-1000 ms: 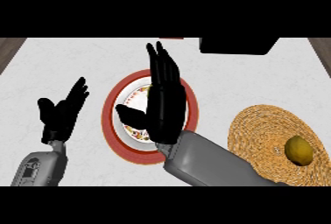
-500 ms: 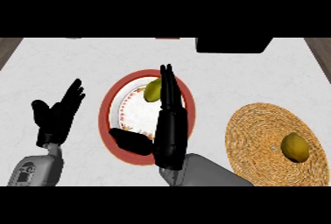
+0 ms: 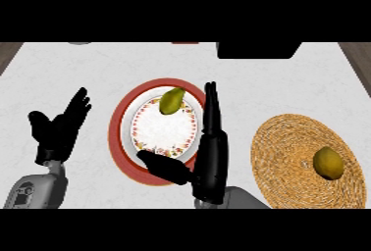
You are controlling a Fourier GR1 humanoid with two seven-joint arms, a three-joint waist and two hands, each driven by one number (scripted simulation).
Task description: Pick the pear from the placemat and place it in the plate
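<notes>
The small green-yellow pear (image 3: 172,100) lay on the upper part of the round white plate with a red rim and a flowered border (image 3: 161,128), near the middle of the frame, its narrow end pointing toward the upper right and its body overlapping the plate's patterned ring. It was held by nothing. Just to the right of the plate stood the right robot hand (image 3: 209,147), black and seen edge-on, its fingers straight and pressed together, reaching up along the plate's right rim to about the level of the pear, while its thumb stuck out to the left across the plate's lower edge. The hand did not touch the pear; a narrow gap of plate rim lay between them. Its grey forearm came in from the lower edge. Further right, well apart from the plate, lay the round woven straw-coloured placemat (image 3: 290,152), and on its right half sat a yellow-green rounded fruit (image 3: 328,163). At the left of the frame the left robot hand (image 3: 59,128) stood with fingers spread and pointing upward, holding nothing and clear of the plate. Everything lay on the pale marbled worktop (image 3: 94,68), and a dark boxy object (image 3: 258,49) sat at its upper edge.
</notes>
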